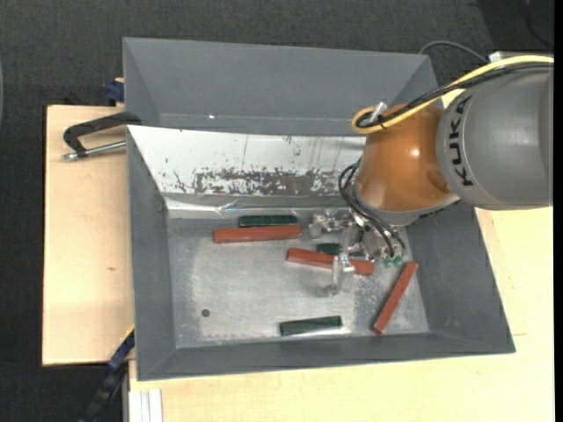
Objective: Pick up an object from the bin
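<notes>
My gripper hangs low in the middle right of the bin, under the orange wrist cover. It is right over a short red bar that lies flat and runs left to right beneath it. A small dark green piece shows just behind that bar, close to the gripper. Whether the bar is gripped is hidden by the gripper's metal body.
A long red bar lies at the back left with a dark green bar along its far side. Another red bar lies tilted at the right. A dark green bar rests by the front wall.
</notes>
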Robot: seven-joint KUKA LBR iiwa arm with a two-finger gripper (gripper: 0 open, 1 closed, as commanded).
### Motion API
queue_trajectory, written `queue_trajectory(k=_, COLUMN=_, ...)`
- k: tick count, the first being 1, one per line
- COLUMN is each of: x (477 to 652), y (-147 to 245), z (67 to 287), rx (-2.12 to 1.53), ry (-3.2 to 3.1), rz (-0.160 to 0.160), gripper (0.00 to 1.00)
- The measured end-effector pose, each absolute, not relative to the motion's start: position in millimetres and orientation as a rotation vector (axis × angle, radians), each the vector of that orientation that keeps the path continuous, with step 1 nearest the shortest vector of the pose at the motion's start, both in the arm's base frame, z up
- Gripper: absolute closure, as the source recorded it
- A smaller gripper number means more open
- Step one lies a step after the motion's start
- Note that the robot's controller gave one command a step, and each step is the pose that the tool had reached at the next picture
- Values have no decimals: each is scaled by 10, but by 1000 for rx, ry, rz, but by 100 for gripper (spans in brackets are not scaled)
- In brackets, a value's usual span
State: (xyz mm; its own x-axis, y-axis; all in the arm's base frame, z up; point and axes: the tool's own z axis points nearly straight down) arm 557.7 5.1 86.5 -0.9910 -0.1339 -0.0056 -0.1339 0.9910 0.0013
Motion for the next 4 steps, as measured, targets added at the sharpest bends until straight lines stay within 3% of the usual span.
queue_trajectory(k=1, x=5577, y=50, z=865, rx=-210, ry=3129, rz=3, gripper=0)
queue_trajectory(k=2, x=5593, y=-518, z=740, rx=-224, ry=3129, rz=2, gripper=0)
queue_trajectory(k=3, x=5860, y=-517, z=715, rx=-35, ry=3135, rz=3, gripper=100)
queue_trajectory(k=4, x=5860, y=-518, z=715, rx=-35, ry=3135, rz=3, gripper=100)
